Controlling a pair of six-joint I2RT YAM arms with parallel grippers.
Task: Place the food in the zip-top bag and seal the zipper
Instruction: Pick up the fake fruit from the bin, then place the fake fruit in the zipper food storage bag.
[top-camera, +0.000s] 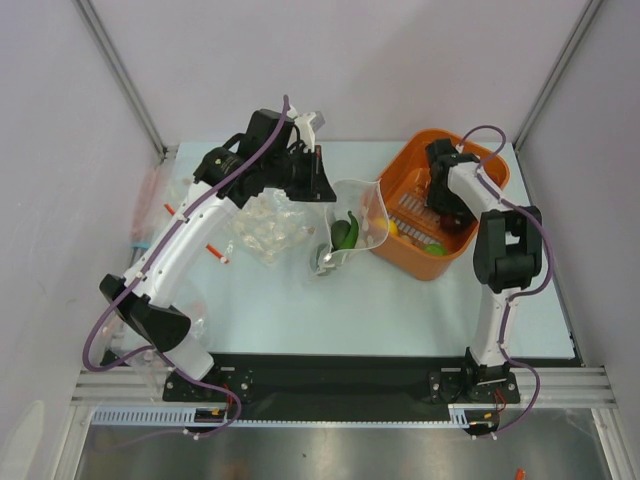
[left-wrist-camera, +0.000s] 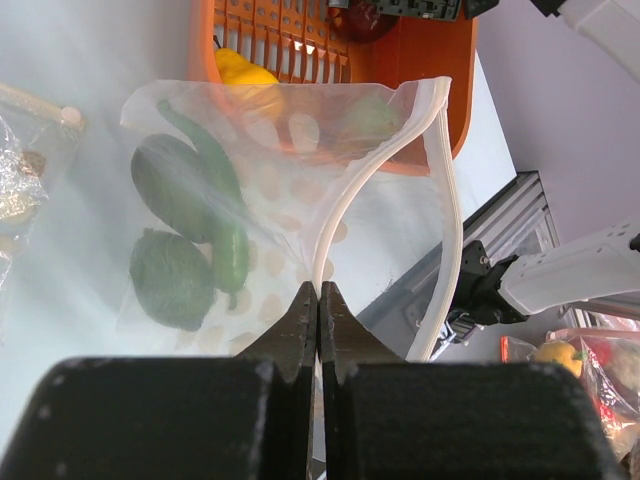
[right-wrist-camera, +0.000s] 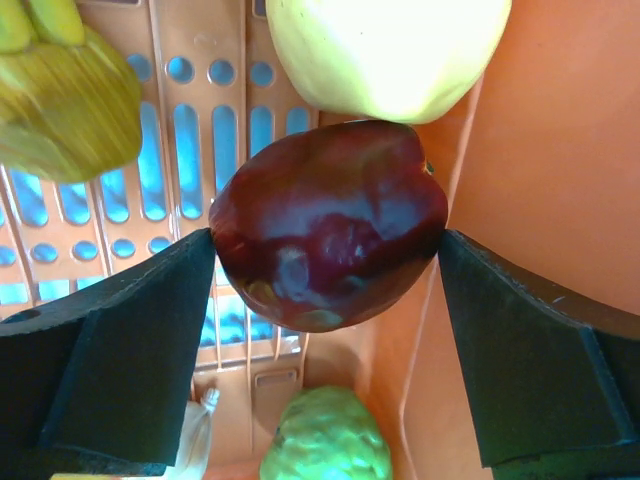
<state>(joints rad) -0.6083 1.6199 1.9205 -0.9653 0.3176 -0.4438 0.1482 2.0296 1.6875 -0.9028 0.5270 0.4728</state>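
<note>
Zip-top bag just beside orange basket | left gripper pinching its zipper | right gripper clasping dark red apple inside basket

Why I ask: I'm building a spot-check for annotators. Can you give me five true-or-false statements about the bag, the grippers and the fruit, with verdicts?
1. The left gripper pinches the mouth edge of the zip-top bag. True.
2. The right gripper hangs over bare table. False: it is down inside the orange basket.
3. The dark red apple sits between the right gripper's fingers. True.
4. The bag holds nothing. False: green pieces lie inside it, the green chili among them.
5. The zipper is pressed shut along its whole width. False: the mouth gapes open.
</note>
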